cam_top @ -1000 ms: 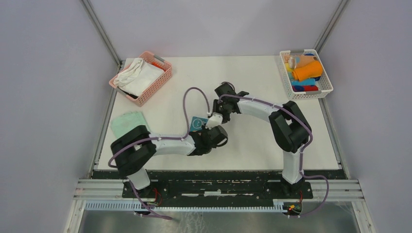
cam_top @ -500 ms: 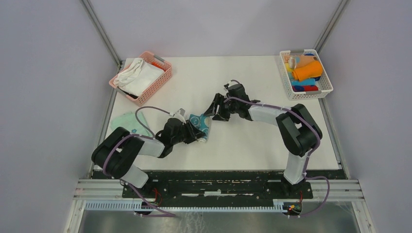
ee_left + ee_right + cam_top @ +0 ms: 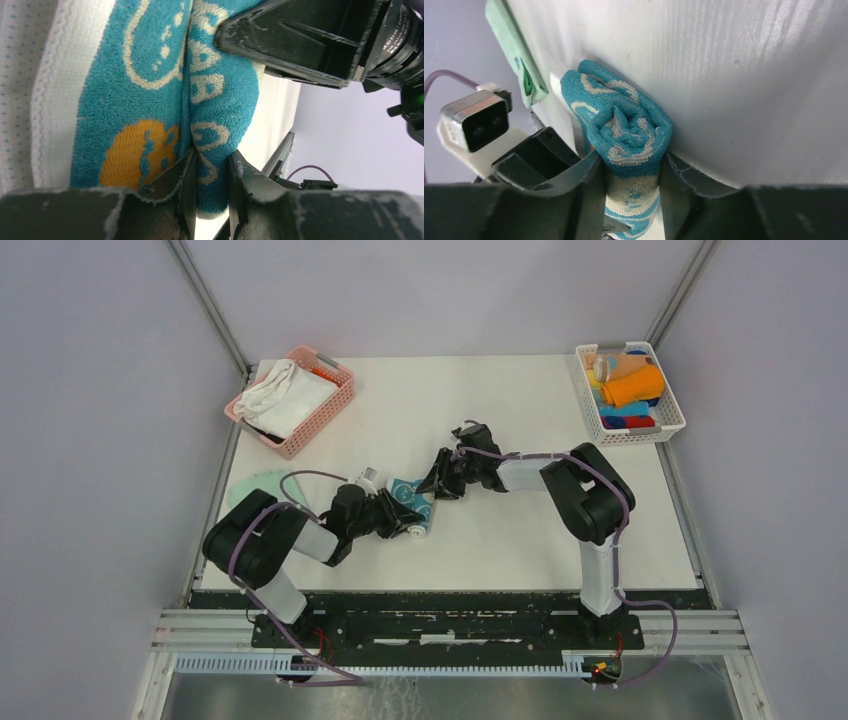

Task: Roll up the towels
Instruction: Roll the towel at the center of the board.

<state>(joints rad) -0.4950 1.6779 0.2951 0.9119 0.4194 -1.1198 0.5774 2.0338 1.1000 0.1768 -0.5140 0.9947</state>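
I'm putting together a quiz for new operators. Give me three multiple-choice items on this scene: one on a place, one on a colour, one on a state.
1. Where does the green towel lie?
A) by the table's left edge
B) in the white basket
C) under the right arm

2. What colour is the middle towel, between the left gripper and the right gripper?
A) orange
B) teal
C) pink

3. How is the middle towel?
A) spread flat
B) rolled up
C) hanging from a basket

Answers: 1 A, the top view shows it beside the left arm. 2 B, both wrist views show teal pile. 3 B, the right wrist view shows its spiral end.
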